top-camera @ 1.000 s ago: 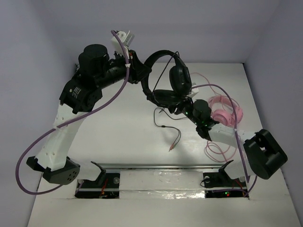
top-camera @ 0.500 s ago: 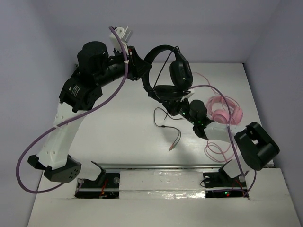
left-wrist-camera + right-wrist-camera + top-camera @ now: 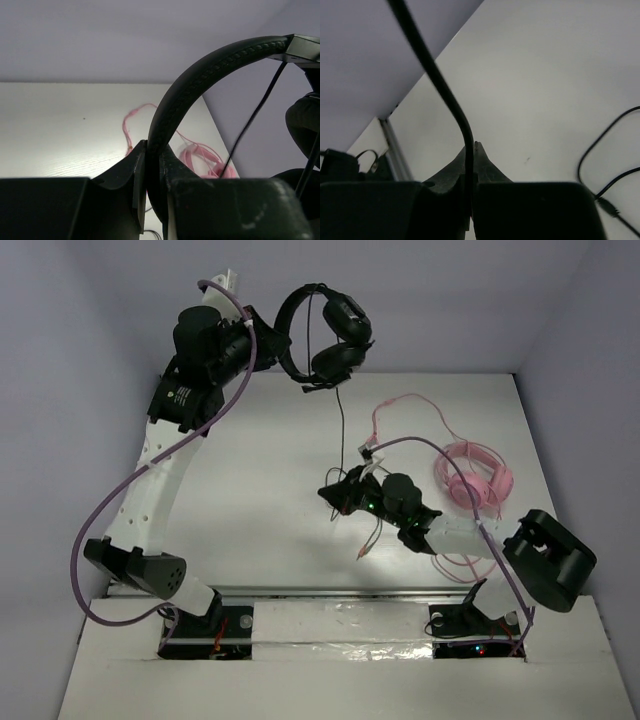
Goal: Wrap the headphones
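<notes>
The black headphones (image 3: 325, 328) hang in the air above the table's back edge. My left gripper (image 3: 272, 337) is shut on their padded headband (image 3: 200, 75), which runs between the fingers (image 3: 135, 170) in the left wrist view. The thin black cable (image 3: 340, 425) drops straight from the earcups to my right gripper (image 3: 337, 492), low over the middle of the table. In the right wrist view that gripper (image 3: 472, 150) is shut on the cable (image 3: 435, 75). The rest of the cable lies in loose loops (image 3: 365, 525) on the table by the right gripper.
Pink headphones (image 3: 478, 480) lie at the right of the table, with their pink cable (image 3: 400, 410) looping behind them and toward the front. They also show in the left wrist view as the pink headphones (image 3: 202, 156). A metal rail (image 3: 340, 592) runs along the near edge.
My left arm has carried the headphones toward the back left. My right gripper has shut on the cable and shifted left, and the cable is now stretched between them.
</notes>
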Motion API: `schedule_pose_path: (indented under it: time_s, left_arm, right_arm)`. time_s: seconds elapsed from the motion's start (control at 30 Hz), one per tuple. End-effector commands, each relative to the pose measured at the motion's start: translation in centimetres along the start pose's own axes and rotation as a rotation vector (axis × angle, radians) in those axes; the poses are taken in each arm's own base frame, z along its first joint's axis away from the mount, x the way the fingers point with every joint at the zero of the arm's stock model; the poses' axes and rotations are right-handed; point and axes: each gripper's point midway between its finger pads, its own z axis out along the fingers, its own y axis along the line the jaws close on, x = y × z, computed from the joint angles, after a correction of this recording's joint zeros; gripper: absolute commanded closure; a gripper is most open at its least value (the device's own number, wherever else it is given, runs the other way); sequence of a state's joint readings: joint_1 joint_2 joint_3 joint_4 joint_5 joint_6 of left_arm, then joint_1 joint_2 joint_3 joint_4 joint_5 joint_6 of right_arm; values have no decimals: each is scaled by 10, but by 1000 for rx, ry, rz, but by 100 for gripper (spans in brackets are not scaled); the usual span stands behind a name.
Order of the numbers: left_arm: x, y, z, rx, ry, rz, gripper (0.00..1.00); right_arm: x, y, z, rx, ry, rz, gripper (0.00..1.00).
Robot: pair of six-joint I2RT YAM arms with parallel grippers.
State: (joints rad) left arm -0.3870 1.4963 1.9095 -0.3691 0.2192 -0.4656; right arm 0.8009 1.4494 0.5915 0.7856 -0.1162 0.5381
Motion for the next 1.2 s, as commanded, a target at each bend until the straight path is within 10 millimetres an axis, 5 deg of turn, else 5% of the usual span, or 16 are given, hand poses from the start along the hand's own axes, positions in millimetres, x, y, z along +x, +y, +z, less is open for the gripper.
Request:
schedule_pose_path:
  time_s: [0.0, 0.13, 0.27, 0.73, 0.93, 1.17]
  left_arm:
    - [-43, -2, 4, 36, -166, -82, 100]
    - [-42, 26, 12, -42, -202, -117, 100]
    - [-20, 51, 24, -69, -187, -187, 100]
    - [25, 77, 50, -5, -88, -432, 100]
    - [27, 98, 43, -85, -179, -481, 100]
    - [63, 131, 45, -284, -211, -348, 100]
  right_arm:
    - [3, 25, -3, -26, 5, -16, 100]
    - [18, 44, -7, -45, 80, -15, 100]
    - [29, 58, -5, -48, 128, -37, 100]
    - [72, 61, 26, -15, 232, -75, 100]
    - [72, 87, 32, -76, 240, -78, 100]
    - [62, 124, 32, -120, 259, -111, 100]
